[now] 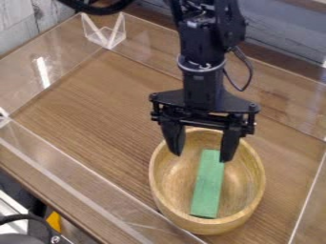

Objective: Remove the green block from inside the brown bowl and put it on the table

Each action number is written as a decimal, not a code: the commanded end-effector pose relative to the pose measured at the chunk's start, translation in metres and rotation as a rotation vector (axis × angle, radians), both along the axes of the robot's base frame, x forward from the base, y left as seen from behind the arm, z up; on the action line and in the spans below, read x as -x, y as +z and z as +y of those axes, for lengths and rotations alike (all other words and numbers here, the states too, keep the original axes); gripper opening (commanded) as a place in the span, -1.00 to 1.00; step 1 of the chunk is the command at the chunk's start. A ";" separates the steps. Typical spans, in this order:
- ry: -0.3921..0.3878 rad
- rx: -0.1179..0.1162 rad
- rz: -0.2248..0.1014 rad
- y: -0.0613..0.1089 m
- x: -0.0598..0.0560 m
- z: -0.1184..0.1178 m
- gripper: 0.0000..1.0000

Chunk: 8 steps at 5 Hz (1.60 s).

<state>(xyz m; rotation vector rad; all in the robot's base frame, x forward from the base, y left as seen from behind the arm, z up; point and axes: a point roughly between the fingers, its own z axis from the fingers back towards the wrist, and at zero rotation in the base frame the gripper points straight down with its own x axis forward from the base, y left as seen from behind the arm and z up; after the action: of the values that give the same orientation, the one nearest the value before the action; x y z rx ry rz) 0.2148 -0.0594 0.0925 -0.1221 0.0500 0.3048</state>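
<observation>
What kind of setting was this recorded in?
Probably a robotics lab or test bench: a black robot gripper hangs over a round light-brown wooden bowl, on a brown wood-grain tabletop edged with clear acrylic walls.

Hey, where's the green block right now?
In the camera view, the green block lies inside the brown bowl, across the bowl's middle, with the open gripper just beyond its far end.

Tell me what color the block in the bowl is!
The block is plain green, and the camera view shows it best.
</observation>
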 end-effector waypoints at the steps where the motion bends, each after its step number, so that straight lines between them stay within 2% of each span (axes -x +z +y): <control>1: 0.019 -0.002 -0.028 0.002 -0.009 -0.008 1.00; 2: 0.038 -0.015 -0.013 -0.009 -0.013 -0.017 1.00; 5: -0.165 -0.054 0.034 -0.046 0.014 -0.043 1.00; 6: -0.165 -0.052 0.043 -0.051 0.018 -0.023 1.00; 7: -0.148 -0.045 0.056 -0.052 0.019 -0.006 -1.00; 8: -0.084 -0.025 0.075 -0.050 0.027 -0.008 -1.00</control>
<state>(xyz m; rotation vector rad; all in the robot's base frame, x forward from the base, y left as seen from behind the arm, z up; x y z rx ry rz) 0.1838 -0.0682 0.0360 -0.0725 0.1546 0.2195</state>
